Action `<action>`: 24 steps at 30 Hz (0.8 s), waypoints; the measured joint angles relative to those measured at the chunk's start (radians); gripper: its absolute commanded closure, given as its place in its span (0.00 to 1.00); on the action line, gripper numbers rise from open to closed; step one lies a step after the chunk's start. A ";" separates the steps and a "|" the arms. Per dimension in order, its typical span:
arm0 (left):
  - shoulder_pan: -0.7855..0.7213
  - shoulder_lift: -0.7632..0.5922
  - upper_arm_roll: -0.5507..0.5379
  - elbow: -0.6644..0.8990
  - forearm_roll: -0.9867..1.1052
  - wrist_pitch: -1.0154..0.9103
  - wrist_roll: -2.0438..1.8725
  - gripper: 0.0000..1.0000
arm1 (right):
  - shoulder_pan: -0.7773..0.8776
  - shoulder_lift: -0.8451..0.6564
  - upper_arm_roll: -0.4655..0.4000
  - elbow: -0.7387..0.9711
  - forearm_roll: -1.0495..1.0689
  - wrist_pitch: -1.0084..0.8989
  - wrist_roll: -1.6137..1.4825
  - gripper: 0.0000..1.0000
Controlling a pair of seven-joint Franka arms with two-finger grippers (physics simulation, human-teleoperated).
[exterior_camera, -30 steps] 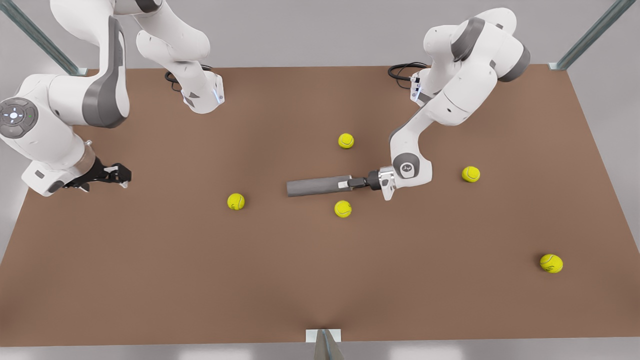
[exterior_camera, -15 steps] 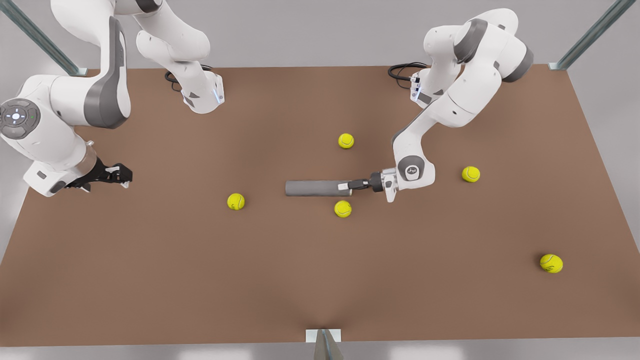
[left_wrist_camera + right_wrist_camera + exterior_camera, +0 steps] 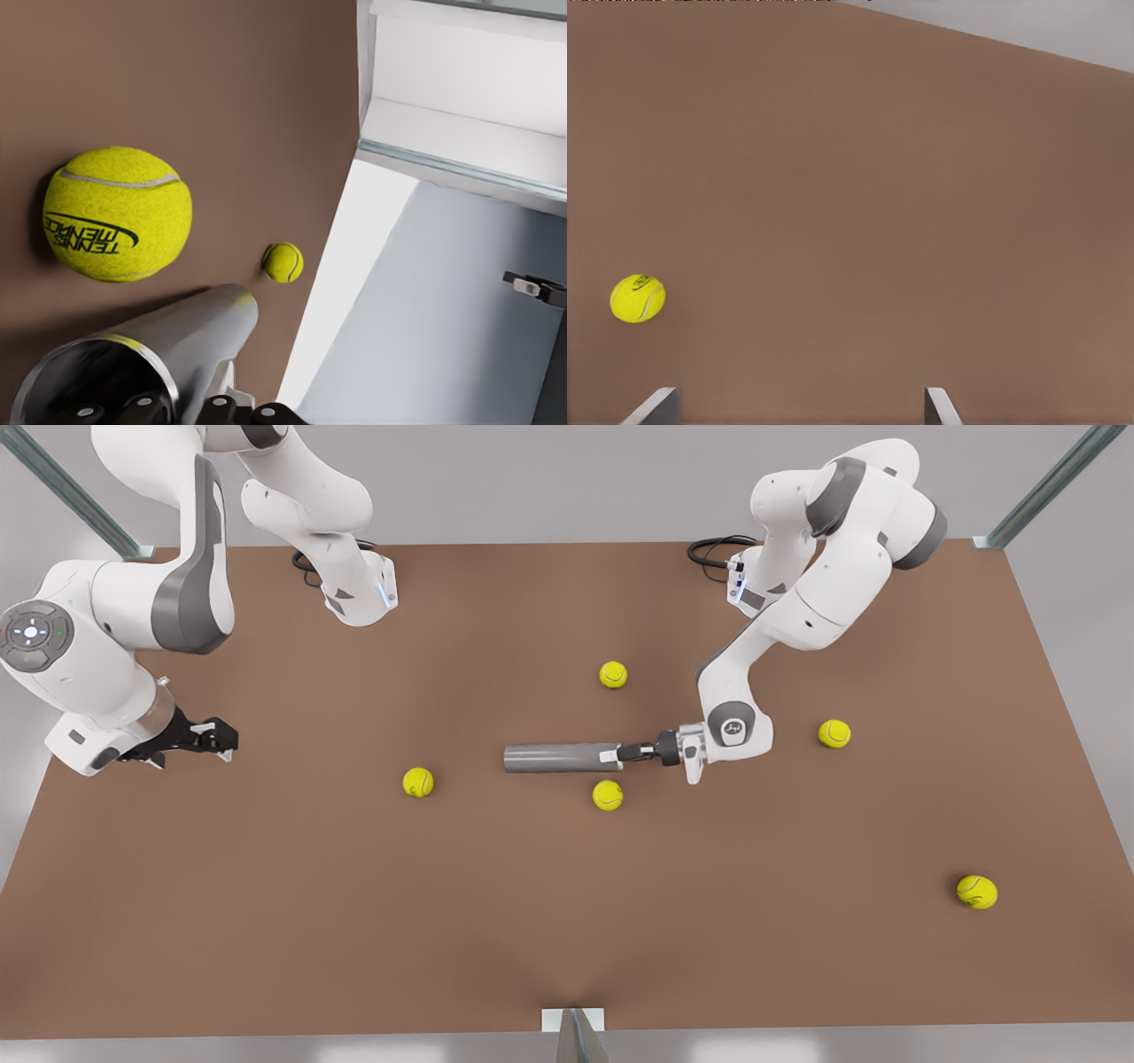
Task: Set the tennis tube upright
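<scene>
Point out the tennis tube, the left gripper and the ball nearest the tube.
tennis tube [image 3: 554,758]: front view, middle of the grey body.
left gripper [image 3: 611,755]: front view, fingertips at the tube's end.
nearest tennis ball [image 3: 608,795]: front view, ball's centre.

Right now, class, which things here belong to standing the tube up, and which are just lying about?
In the job:
tube, lying flat
left gripper, at the tube's rim end
right gripper, open, waiting apart

Lying about:
five balls, e.g.
table

5 tennis balls [image 3: 608,794] on brown table [image 3: 354,921]: 4 mid-table, 1 [image 3: 976,891] nr front-right corner.
</scene>
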 measured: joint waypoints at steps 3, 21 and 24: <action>-0.003 -0.002 -0.002 0.001 -0.003 0.005 0.000 0.79 | 0.003 -0.002 0.014 0.000 0.000 -0.003 0.000 0.00; 0.156 -0.060 -0.120 0.012 0.018 -0.011 -0.222 0.79 | 0.001 0.002 0.014 -0.003 -0.006 0.010 -0.002 0.00; 0.187 -0.078 -0.129 0.029 0.081 -0.017 -0.328 0.79 | -0.001 0.003 0.014 -0.003 -0.005 0.010 -0.002 0.00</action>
